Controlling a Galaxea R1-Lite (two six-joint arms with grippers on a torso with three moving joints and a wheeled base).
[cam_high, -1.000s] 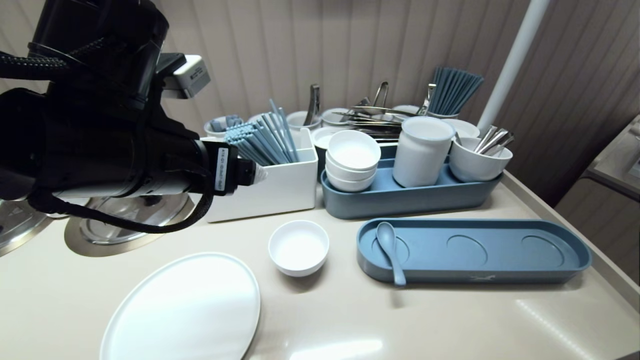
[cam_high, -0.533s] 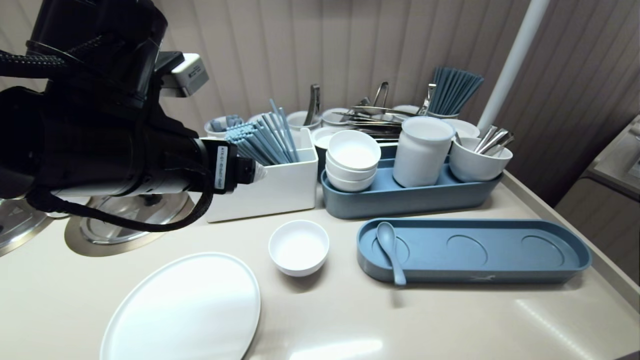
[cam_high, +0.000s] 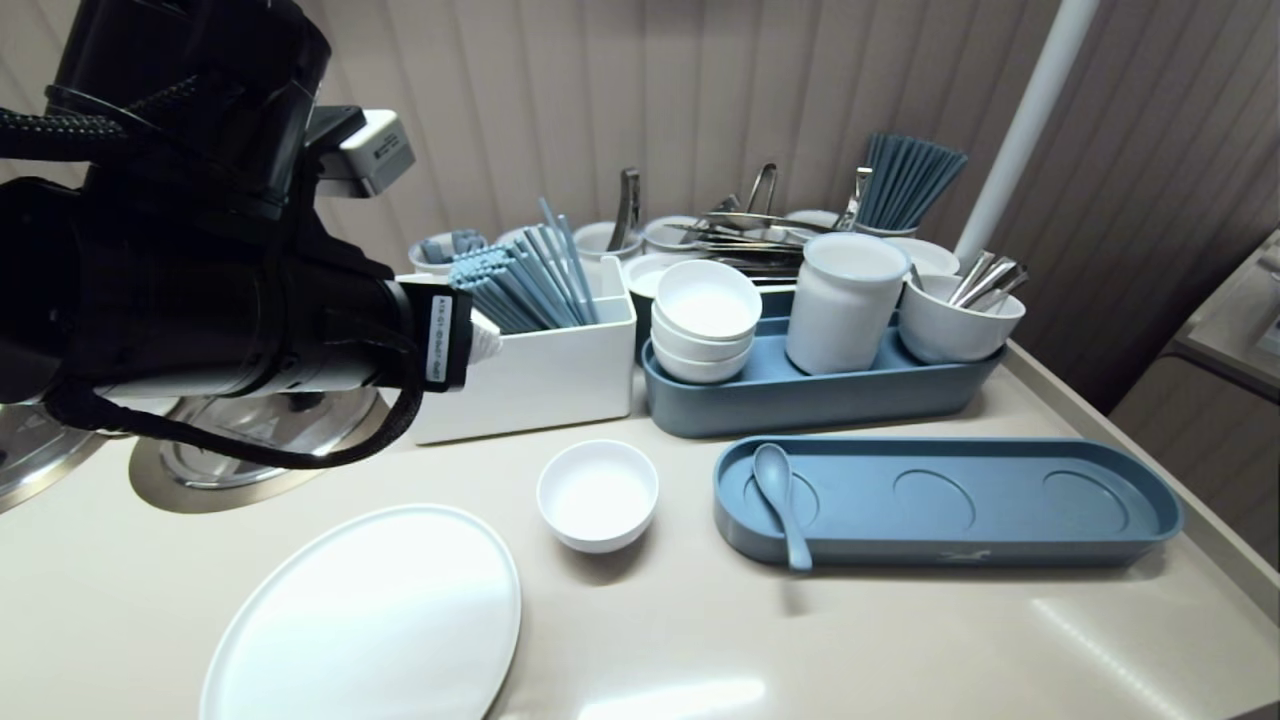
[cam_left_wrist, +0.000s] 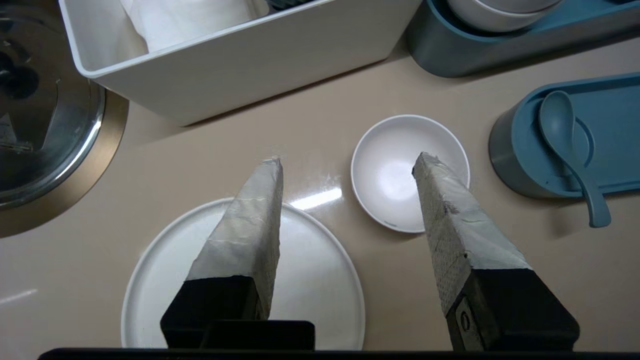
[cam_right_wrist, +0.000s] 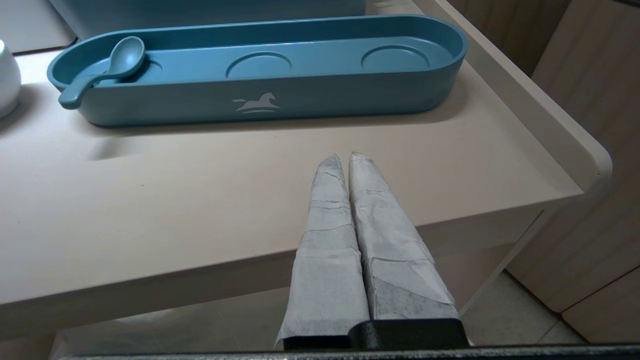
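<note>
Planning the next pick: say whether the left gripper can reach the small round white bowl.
Probably yes: the left gripper hangs half open beside the white box, angled toward the small round white bowl, nothing between them.

Bare counter between bowl and white box

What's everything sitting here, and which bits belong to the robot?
plate: one, white, front left of counter
small bowl: one, white, right of plate
long tray: one, blue, front right
spoon: one, blue, tray's left end
holder: one, blue, behind tray
stacked bowls: about three, white, in holder
jar: one, white, in holder
box: one, white, holding blue chopsticks
left pincer: half open, beside white box
right pincer: shut, at counter's front edge
</note>
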